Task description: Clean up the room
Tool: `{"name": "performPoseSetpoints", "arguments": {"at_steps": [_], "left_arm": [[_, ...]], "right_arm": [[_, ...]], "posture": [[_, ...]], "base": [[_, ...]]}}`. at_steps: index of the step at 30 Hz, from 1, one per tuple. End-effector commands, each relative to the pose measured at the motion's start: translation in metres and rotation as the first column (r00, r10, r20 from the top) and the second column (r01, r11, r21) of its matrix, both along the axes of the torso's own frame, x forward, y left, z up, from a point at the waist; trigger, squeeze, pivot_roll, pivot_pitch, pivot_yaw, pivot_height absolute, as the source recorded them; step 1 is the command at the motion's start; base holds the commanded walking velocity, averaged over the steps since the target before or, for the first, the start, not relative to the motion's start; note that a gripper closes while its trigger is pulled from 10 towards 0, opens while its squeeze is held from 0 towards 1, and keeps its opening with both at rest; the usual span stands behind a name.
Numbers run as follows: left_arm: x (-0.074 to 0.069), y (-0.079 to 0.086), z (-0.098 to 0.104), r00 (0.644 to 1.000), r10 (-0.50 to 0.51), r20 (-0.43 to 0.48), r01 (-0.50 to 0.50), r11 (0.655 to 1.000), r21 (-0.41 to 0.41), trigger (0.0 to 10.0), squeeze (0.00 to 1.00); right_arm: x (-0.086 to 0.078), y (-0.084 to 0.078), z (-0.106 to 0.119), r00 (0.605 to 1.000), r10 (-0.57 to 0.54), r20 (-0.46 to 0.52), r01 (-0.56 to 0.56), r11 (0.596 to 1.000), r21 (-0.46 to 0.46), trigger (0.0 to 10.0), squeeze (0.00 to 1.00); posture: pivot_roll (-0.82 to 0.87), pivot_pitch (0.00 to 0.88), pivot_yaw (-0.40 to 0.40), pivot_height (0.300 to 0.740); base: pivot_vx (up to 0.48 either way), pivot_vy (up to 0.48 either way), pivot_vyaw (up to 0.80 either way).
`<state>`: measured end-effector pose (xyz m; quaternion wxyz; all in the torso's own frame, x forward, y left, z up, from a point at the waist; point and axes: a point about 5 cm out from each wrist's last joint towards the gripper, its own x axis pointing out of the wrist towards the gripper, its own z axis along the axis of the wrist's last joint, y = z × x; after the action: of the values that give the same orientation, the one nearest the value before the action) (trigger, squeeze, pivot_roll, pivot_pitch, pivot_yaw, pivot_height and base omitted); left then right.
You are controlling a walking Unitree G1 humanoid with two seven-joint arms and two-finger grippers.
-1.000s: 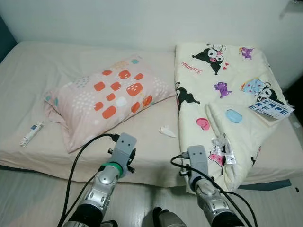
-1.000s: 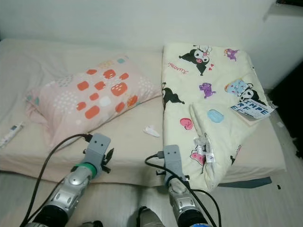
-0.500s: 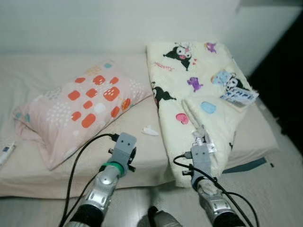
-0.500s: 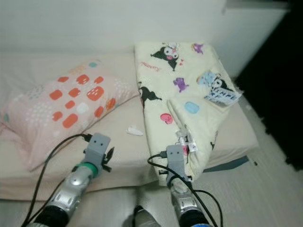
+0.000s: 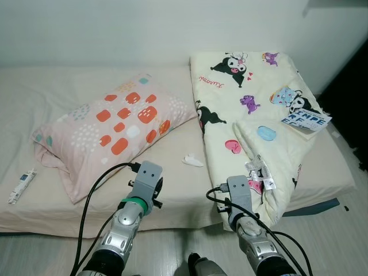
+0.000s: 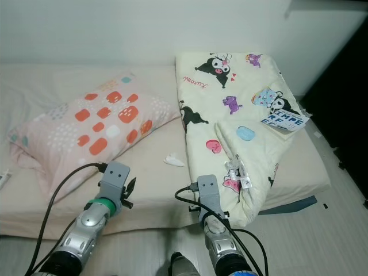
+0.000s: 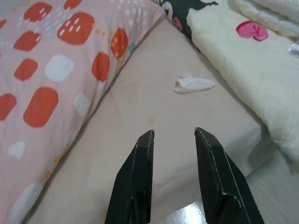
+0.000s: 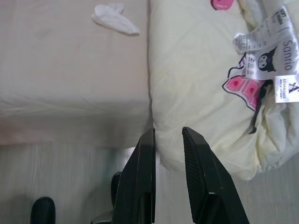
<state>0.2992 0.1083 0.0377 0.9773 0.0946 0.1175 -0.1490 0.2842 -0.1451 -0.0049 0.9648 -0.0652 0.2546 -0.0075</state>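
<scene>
The crumpled tissue (image 5: pixel 192 160) lies on the bed (image 5: pixel 172 190) at 12 o'clock; both the left gripper (image 7: pixel 173 135) and right gripper (image 8: pixel 168 133), fingers spread, should approach low and pinch 1 edge.

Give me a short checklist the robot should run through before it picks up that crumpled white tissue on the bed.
1. Crumpled white tissue lies free on the beige bed sheet, between the pink spotted pillow and the cream cartoon-print quilt: ok.
2. Left tool open, holding nothing: ok.
3. Left tool aimed roughly toward the tissue, short of it: ok.
4. Right tool open, at the quilt's edge: ok.
5. Tissue weight or stickiness: cannot tell.
6. Bin for the tissue: cannot tell.
</scene>
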Motion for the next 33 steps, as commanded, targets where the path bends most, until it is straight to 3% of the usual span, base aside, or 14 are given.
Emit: {"name": "performPoseSetpoints", "arguments": {"at_steps": [1, 22, 33], "left_arm": [[-0.0057, -0.0002, -0.0078, 1.000, -0.003, -0.030, 0.002, 1.000, -0.015, 10.0, 0.00], [-0.0041, -0.0001, -0.0058, 1.000, 0.000, -0.023, -0.001, 0.999, -0.032, 10.0, 0.00], [-0.0065, -0.0015, -0.0077, 0.999, -0.024, -0.023, 0.023, 0.999, -0.022, 10.0, 0.00]], "right_arm": [[-0.0049, -0.0014, -0.0046, 1.000, 0.001, -0.017, -0.001, 1.000, -0.004, 10.0, 0.00], [-0.0033, -0.0012, -0.0032, 1.000, -0.001, -0.015, 0.001, 1.000, -0.006, 10.0, 0.00], [-0.0038, -0.0021, -0.0036, 1.000, -0.003, -0.017, 0.003, 1.000, -0.005, 10.0, 0.00]], "posture": [[-0.04, 0.071, 0.006, 0.740], [-0.03, 0.088, 0.002, 0.740], [-0.04, 0.092, 0.004, 0.740]], "base": [[0.266, 0.000, 0.00], [0.328, 0.000, 0.00], [0.000, 0.000, 0.00]]}}
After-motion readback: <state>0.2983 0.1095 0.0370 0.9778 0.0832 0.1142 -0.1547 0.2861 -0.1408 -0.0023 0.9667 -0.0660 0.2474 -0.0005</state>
